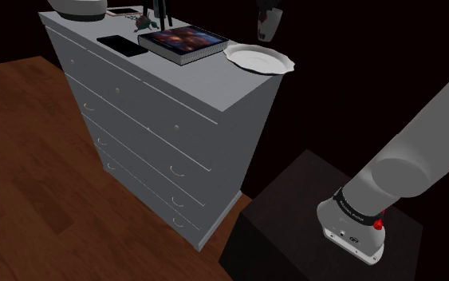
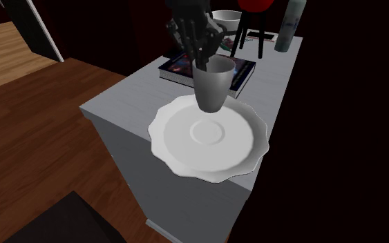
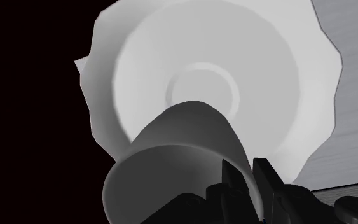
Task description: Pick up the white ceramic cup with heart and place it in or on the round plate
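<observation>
Hanging from the end effector (image 2: 201, 54), the cup (image 2: 212, 88) was pinched by its rim between the 2 black fingers (image 3: 234, 184), 1 wall of the cup clasped between them. It stood upright, mouth up and base down, its long axis roughly vertical. In the shoulder view it floated clear above the round plate (image 1: 272, 64), apart from it.

The relation that mattered was straight down: the plate lay directly beneath the cup's base. In the wrist view the plate's shallow central ring sat just beyond the base, so the cup seemed slightly off the plate's middle, toward its rim. Judging from this, a plain descent would probably land the cup on the plate, and a small shift toward the centre would place it better.

The cup looked grey-white with a dark red heart on its side, smooth, and tapered, narrower at the base than at the mouth. The plate was white, glossy, with a wavy scalloped edge and a flat raised ring at its centre. It lay at the corner of the surface, the top of a white chest of drawers (image 1: 159, 128) with small round knobs and curved pulls. Just beside the plate lay a hardback book (image 2: 244, 72) with a dark starry cover. The wood floor (image 1: 31, 184) showed below.
</observation>
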